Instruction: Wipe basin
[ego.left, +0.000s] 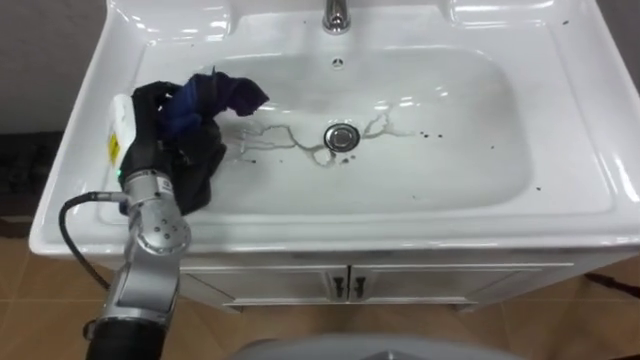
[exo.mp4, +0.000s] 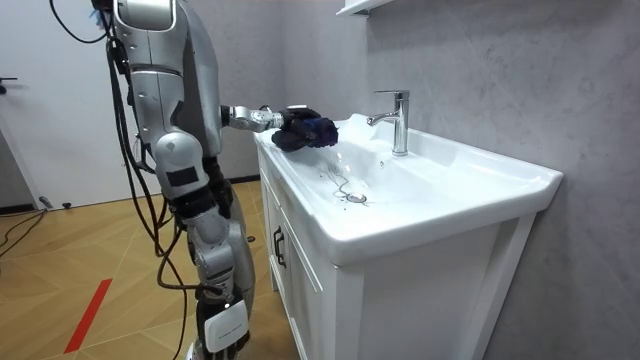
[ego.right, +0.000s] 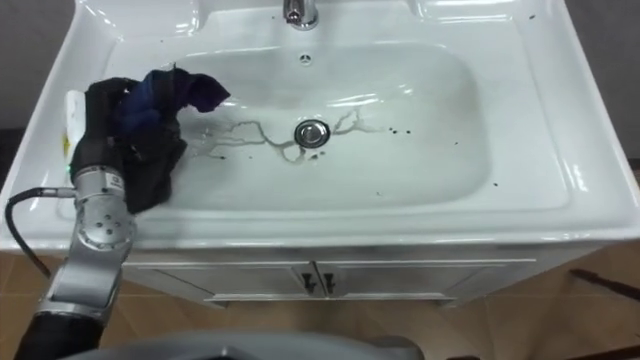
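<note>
the left hand (ego.left: 168, 158), clenched round a dark blue cloth (ego.left: 222, 94), holds it against the left slope of the white basin (ego.left: 470, 175), probably placed to sweep across the grey streaks (ego.left: 272, 140) branching out from the drain (ego.left: 341, 137).

A dark blue crumpled cloth (ego.left: 220, 94) and the black left hand (ego.left: 160, 135) against a glossy white ceramic basin (ego.left: 470, 150), streaked grey around its silver metal drain (ego.left: 341, 137) and dotted with dark specks (ego.left: 430, 132).

blue cloth (ego.left: 218, 96) in robot hand (ego.left: 178, 150) — basin (ego.left: 455, 175)
</note>
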